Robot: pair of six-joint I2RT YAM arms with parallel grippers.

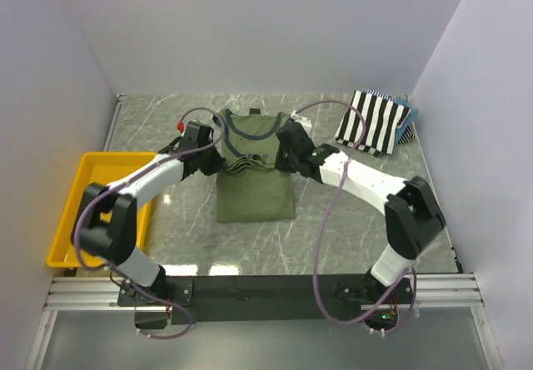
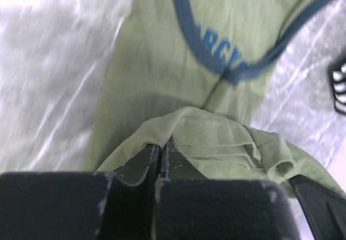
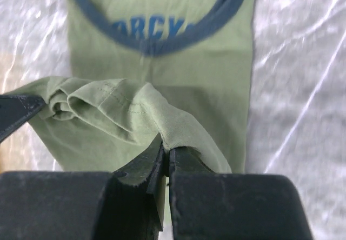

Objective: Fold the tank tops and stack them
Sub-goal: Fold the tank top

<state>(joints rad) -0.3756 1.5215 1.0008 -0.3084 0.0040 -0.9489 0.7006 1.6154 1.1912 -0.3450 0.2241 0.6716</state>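
Note:
The olive-green tank top [image 1: 255,188] lies in the middle of the table, neckline away from the arms, its navy trim and blue lettering [image 3: 154,30] showing. Its lower hem is lifted and bunched over the middle. My left gripper [image 1: 218,160] is shut on the hem's left corner [image 2: 178,129]. My right gripper [image 1: 288,158] is shut on the right corner [image 3: 178,129]. The hem sags in folds between the two grips. The black-and-white striped tank top [image 1: 376,120] lies folded at the back right, apart from both grippers.
A yellow tray [image 1: 73,212] sits at the left edge beside the left arm. White walls close in the table on three sides. Some blue cloth [image 1: 409,123] pokes out under the striped top. A small red thing [image 1: 181,125] sits on the left arm's wrist.

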